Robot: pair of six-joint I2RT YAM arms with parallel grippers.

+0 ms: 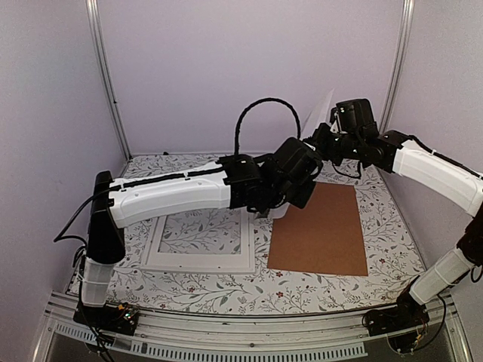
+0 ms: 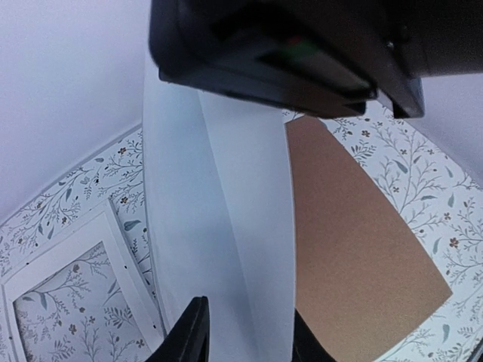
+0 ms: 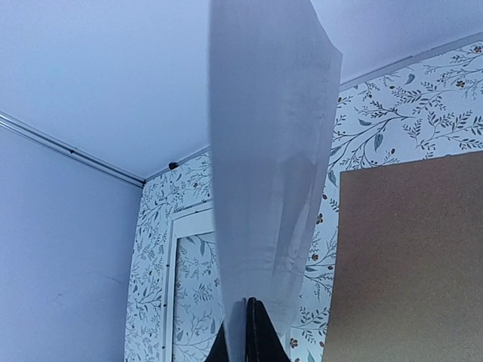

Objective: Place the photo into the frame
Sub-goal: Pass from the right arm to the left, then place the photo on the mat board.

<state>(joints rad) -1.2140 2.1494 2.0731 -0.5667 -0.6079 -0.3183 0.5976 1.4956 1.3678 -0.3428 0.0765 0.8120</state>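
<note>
My right gripper (image 3: 251,303) is shut on the edge of the photo (image 3: 268,151). The photo hangs in the air as a bowed white sheet showing its blank back, with a faint print shining through. In the top view a corner of the photo (image 1: 321,109) sticks up by the right wrist. My left gripper (image 2: 247,313) has a finger on each side of the curled photo (image 2: 219,226), jaws apart and not pinching it. The frame (image 1: 155,243) lies flat on the table at front left, under the left arm, with its white border (image 2: 45,268) and tablecloth showing through the pane.
A brown backing board (image 1: 321,226) lies flat to the right of the frame, also seen as the backing board (image 2: 362,241) in the left wrist view. The floral tablecloth (image 1: 226,290) covers the table. Both arms cross above the table's middle, with pale walls close behind.
</note>
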